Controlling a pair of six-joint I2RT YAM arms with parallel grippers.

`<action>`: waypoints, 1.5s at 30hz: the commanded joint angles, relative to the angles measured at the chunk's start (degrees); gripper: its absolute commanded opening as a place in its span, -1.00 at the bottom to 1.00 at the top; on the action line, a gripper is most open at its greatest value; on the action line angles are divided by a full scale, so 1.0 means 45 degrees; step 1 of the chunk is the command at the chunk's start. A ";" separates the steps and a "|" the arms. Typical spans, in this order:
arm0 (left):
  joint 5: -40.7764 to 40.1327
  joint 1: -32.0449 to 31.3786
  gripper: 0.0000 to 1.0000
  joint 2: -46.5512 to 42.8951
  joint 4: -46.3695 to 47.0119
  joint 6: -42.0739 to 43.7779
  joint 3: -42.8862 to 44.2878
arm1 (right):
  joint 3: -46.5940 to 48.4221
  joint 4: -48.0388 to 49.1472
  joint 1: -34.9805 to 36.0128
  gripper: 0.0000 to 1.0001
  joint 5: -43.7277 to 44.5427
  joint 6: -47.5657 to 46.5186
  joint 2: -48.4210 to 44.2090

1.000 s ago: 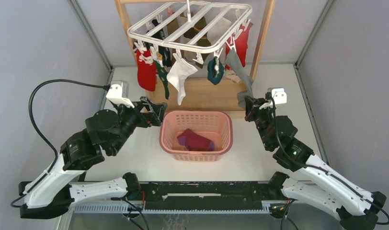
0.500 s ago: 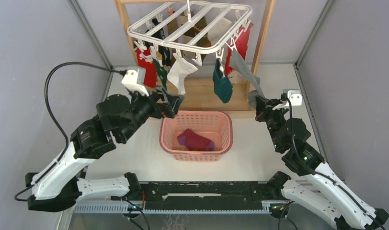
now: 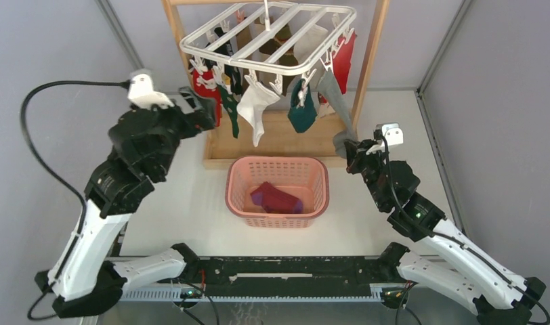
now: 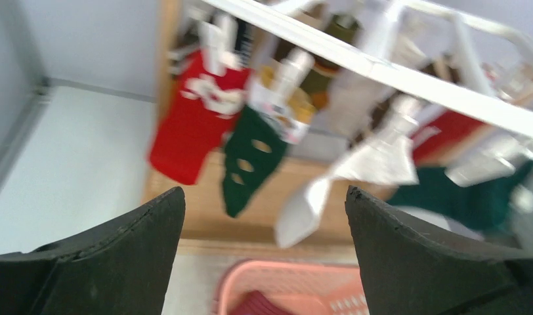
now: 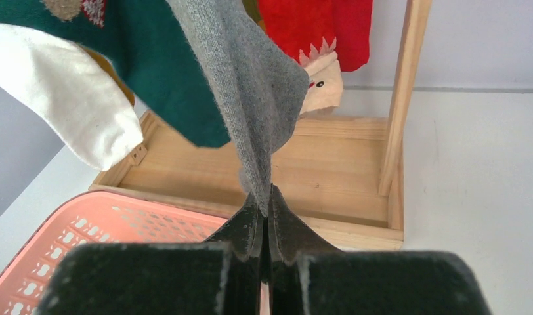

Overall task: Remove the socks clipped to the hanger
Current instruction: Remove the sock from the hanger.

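Right pincer (image 3: 350, 145) is clamped on the lower end of a grey sock (image 3: 334, 95), pulled taut from its clip at the near right corner of the white hanger (image 3: 240, 59). Left pincer (image 4: 264, 193), jaws wide apart and empty, hovers by the red sock (image 4: 191, 125) and dark green sock (image 4: 251, 157) at the hanger's left. In that blurred view it appears to touch neither. A white sock (image 3: 254, 108) and teal sock (image 3: 301, 112) hang between. On the surface (image 3: 191, 203) below, a pink basket (image 3: 276, 160) holds a magenta sock (image 3: 279, 198).

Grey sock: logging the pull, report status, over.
Right gripper shut on grey sock, sock clipped to hanger. Left gripper open, facing red sock. Teal sock hangs beside grey.
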 commanded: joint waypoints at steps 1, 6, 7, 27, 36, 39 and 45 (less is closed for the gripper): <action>0.0544 0.2320 0.87 0.0192 -0.0890 0.0352 0.0860 | 0.0081 0.0410 0.0110 -1.00 -0.0308 0.0042 0.0105; 0.1440 0.3712 0.82 0.1852 -0.0809 0.0645 0.2243 | 0.0081 0.0501 0.0151 -1.00 -0.0373 0.0060 0.0264; 0.1619 0.3866 0.80 0.2194 -0.0696 0.0691 0.2529 | 0.0081 0.0499 0.0140 -1.00 -0.0356 0.0075 0.0291; 0.2864 0.4422 0.68 0.6451 0.0636 0.1502 0.5914 | -0.0053 0.0652 0.0275 -1.00 -0.0531 0.0196 0.0783; 0.2850 0.4314 0.68 0.3698 -0.0351 0.1104 0.4216 | -0.0044 0.0992 0.0831 -1.00 -0.0477 0.0160 0.1066; 0.3091 0.4036 0.68 0.2795 -0.0773 0.0824 0.3817 | -0.0037 0.1137 0.1170 -1.00 -0.0253 0.0119 0.1217; 0.3257 0.2144 0.67 0.1507 -0.0876 0.0248 0.2902 | 0.0110 0.1397 0.2007 -1.00 0.0277 0.0081 0.1701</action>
